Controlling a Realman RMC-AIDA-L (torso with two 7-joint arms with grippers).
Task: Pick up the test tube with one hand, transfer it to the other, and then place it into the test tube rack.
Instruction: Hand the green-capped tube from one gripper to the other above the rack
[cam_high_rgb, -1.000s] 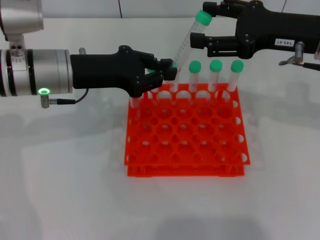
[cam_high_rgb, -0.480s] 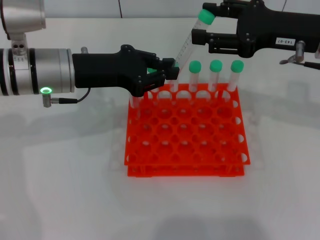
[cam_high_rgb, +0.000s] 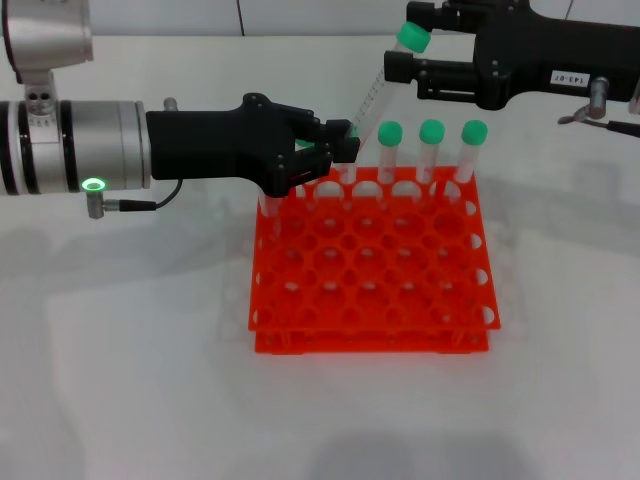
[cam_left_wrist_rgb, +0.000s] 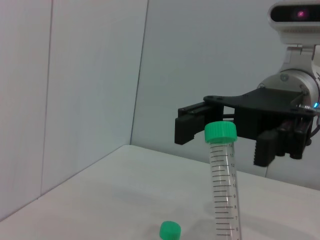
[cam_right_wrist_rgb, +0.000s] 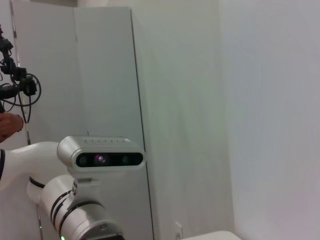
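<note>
The test tube (cam_high_rgb: 375, 95) is clear with a green cap (cam_high_rgb: 411, 37) and leans up and to the right above the back of the orange-red rack (cam_high_rgb: 370, 340). My left gripper (cam_high_rgb: 338, 148), black and unlabelled, is shut on the tube's lower end. My right gripper (cam_high_rgb: 405, 42), black with a white label, is open, with its fingers on either side of the capped top and not touching it. The left wrist view shows the tube (cam_left_wrist_rgb: 223, 190) upright in front of the open right gripper (cam_left_wrist_rgb: 225, 139).
Three more green-capped tubes (cam_high_rgb: 431, 131) stand in the rack's back row, just right of the held tube. Another green cap (cam_left_wrist_rgb: 170, 231) shows low in the left wrist view. White table (cam_high_rgb: 120, 350) surrounds the rack.
The right gripper has shifted slightly around the tube's cap. The left gripper and the tube have edged a little to the right.
</note>
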